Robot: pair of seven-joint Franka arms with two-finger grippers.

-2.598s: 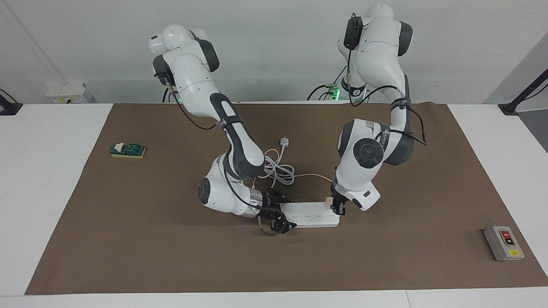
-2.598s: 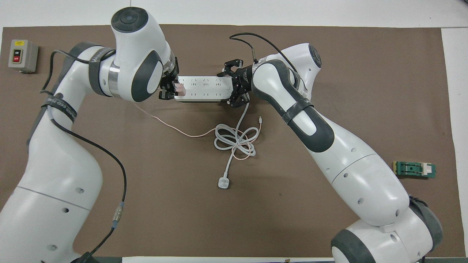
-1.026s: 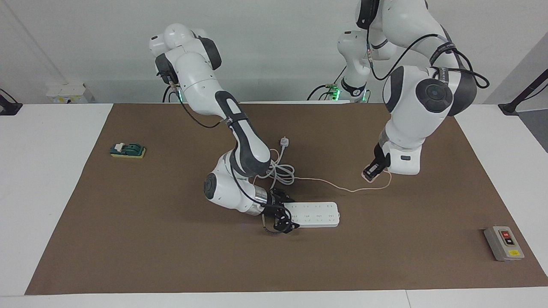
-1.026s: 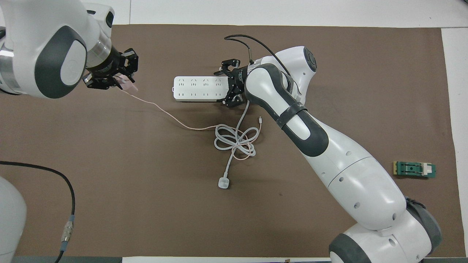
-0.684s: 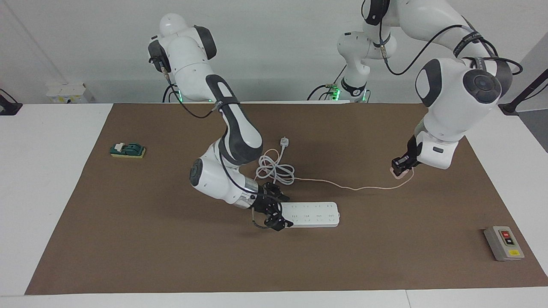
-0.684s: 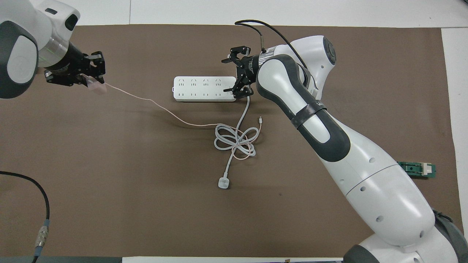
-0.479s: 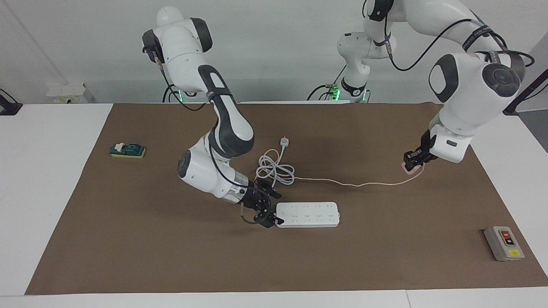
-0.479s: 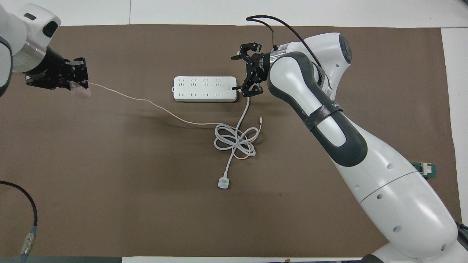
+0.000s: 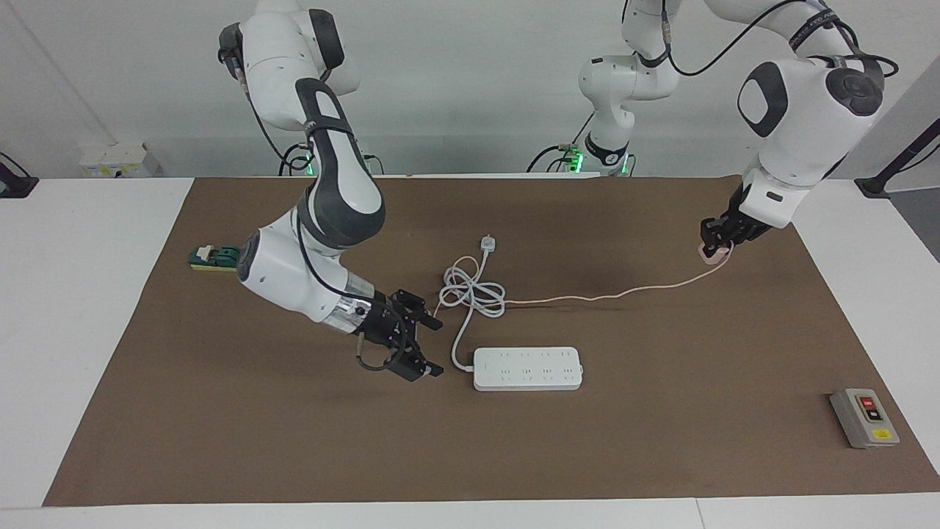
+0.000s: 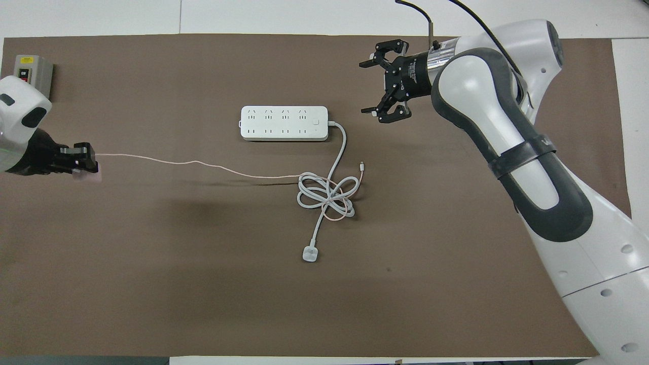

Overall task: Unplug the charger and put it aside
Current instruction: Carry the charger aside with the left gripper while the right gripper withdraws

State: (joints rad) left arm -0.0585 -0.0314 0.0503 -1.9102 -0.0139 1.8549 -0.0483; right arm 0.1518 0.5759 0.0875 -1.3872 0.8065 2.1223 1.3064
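Note:
The charger [image 9: 714, 255], a small pale pink cube, is held in my left gripper [image 9: 717, 242], over the brown mat toward the left arm's end of the table. It also shows in the overhead view [image 10: 87, 175] under the left gripper [image 10: 83, 161]. Its thin pink cable [image 9: 609, 295] trails across the mat to the coiled white cord [image 9: 474, 294]. The white power strip [image 9: 527, 369] lies flat with no charger in it. My right gripper [image 9: 435, 347] is open and empty, just off the strip's cord end and apart from it; the overhead view [image 10: 369, 87] shows it too.
A white plug [image 9: 488, 243] on a thick white cord lies nearer to the robots than the strip. A grey switch box [image 9: 864, 417] sits at the left arm's end. A green block [image 9: 217, 257] sits at the right arm's end, partly hidden by the right arm.
My left gripper pulled the charger out of the strip and carried it toward the left arm's end. My right gripper let go of the strip's end and drew back toward the right arm's end.

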